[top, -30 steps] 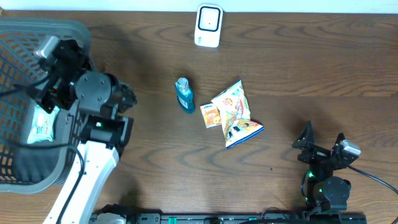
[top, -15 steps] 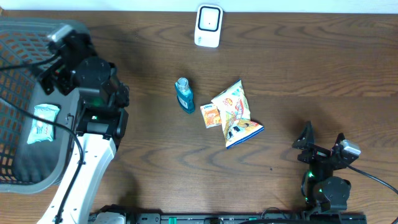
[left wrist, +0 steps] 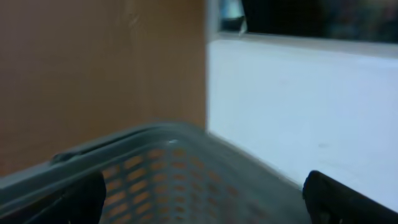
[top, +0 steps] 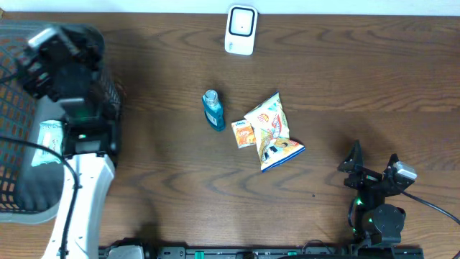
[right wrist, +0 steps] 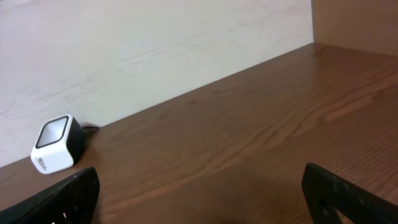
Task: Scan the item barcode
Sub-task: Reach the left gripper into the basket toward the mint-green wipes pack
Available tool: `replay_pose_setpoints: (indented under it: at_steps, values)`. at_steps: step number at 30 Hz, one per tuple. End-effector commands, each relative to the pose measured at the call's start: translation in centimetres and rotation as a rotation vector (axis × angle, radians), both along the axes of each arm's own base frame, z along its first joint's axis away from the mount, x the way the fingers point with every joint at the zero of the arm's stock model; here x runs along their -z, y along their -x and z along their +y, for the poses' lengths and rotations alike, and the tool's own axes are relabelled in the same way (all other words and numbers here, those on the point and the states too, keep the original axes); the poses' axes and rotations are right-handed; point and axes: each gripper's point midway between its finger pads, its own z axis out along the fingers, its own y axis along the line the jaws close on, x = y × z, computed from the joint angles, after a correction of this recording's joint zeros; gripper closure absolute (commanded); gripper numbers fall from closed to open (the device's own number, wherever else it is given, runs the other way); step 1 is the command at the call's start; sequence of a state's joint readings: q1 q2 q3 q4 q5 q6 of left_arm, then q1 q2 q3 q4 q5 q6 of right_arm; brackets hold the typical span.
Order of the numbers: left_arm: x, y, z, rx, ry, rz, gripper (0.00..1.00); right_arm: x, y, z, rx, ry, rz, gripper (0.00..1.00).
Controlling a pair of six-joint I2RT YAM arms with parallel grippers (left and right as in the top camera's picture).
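Observation:
The white barcode scanner [top: 241,30] stands at the table's far edge, and shows small at the left of the right wrist view as the scanner [right wrist: 57,144]. Items lie mid-table: a blue bottle [top: 213,109], a small orange packet [top: 244,133] and a snack bag [top: 272,129]. My left gripper [top: 44,52] hovers over the grey basket [top: 14,43] at the far left. In the left wrist view the left gripper [left wrist: 202,205] is open and empty above the basket rim [left wrist: 155,134]. My right gripper [top: 372,160] rests near the front right, open, with nothing between its fingers [right wrist: 62,196].
A white and teal packet [top: 47,142] lies inside the basket, beside my left arm [top: 83,165]. A pale wall [right wrist: 155,50] runs behind the scanner. Cables trail from the right arm's base [top: 381,219] at the table's front edge.
My left arm has swung left and toward the far side over the basket, its gripper staying open. The packet in the basket and the right arm have not moved.

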State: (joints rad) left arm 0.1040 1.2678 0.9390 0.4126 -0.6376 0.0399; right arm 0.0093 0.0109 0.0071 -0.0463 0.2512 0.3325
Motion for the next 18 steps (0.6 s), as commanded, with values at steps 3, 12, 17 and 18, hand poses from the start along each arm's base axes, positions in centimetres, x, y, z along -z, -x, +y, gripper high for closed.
replay_pose_setpoints:
  at_steps: [3,12,17,18]
  values:
    - [4.8,1.1,5.5,0.008,0.182,0.074,0.02,0.0,0.0,-0.1,0.005,-0.003,0.0,0.01]
    - [16.1,3.5,10.4,-0.043,0.457,0.321,0.02,0.0,0.0,-0.1,0.005,-0.003,0.0,0.01]
    - [20.7,3.9,10.7,-0.069,0.524,0.432,0.02,0.0,0.0,-0.1,0.005,-0.003,0.0,0.01]
    - [21.4,4.0,10.6,-0.071,0.534,0.45,0.02,0.0,0.0,-0.1,0.005,-0.003,0.0,0.01]
